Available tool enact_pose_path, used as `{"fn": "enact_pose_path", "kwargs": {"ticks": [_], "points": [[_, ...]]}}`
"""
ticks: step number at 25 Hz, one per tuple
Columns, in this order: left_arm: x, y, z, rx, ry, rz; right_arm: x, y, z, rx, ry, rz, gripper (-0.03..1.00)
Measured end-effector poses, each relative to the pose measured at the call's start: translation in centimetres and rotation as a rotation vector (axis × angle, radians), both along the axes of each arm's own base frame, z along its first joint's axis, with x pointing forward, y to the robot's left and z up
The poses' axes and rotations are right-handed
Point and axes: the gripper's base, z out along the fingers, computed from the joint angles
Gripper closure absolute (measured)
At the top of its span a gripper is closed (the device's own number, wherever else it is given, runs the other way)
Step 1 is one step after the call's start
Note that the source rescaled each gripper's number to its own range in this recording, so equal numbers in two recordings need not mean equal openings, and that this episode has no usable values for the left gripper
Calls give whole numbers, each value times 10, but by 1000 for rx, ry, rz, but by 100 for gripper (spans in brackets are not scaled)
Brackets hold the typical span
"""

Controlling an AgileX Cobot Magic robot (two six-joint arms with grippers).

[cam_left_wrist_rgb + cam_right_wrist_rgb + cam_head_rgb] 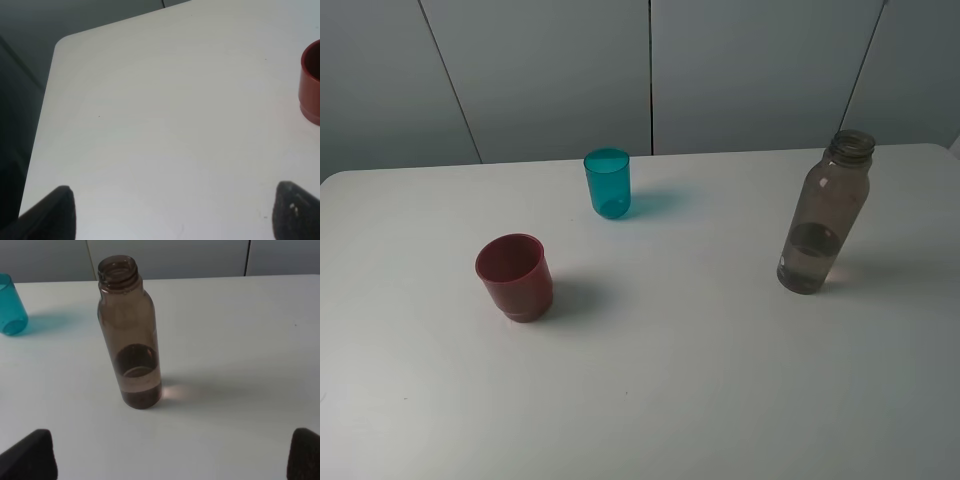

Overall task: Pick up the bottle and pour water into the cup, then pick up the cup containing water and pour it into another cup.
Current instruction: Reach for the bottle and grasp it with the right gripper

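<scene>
The smoky grey-brown bottle (823, 213) stands upright and uncapped at the right of the white table (700, 380), about a third full of water; it also shows in the right wrist view (129, 332). The teal cup (607, 183) stands upright at the back middle, and its edge shows in the right wrist view (11, 306). The dark red cup (515, 277) stands at the front left, partly shown in the left wrist view (311, 82). No gripper shows in the exterior view. My left gripper (175, 212) is open over bare table. My right gripper (172, 455) is open, short of the bottle.
The table's left edge and rounded corner (57, 45) show in the left wrist view, with dark floor beyond. Grey wall panels (650, 70) stand behind the table's far edge.
</scene>
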Motion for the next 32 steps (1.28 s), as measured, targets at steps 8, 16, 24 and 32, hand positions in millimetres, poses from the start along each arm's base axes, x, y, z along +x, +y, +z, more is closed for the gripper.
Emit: {"fn": "enact_pose_path", "kwargs": {"ticks": [8, 16, 24, 32], "points": [[0, 0, 0, 0, 0, 0, 0, 0, 0, 0, 0, 0, -3], [0, 0, 0, 0, 0, 0, 0, 0, 0, 0, 0, 0, -3], [0, 0, 0, 0, 0, 0, 0, 0, 0, 0, 0, 0, -3], [0, 0, 0, 0, 0, 0, 0, 0, 0, 0, 0, 0, -3]]}}
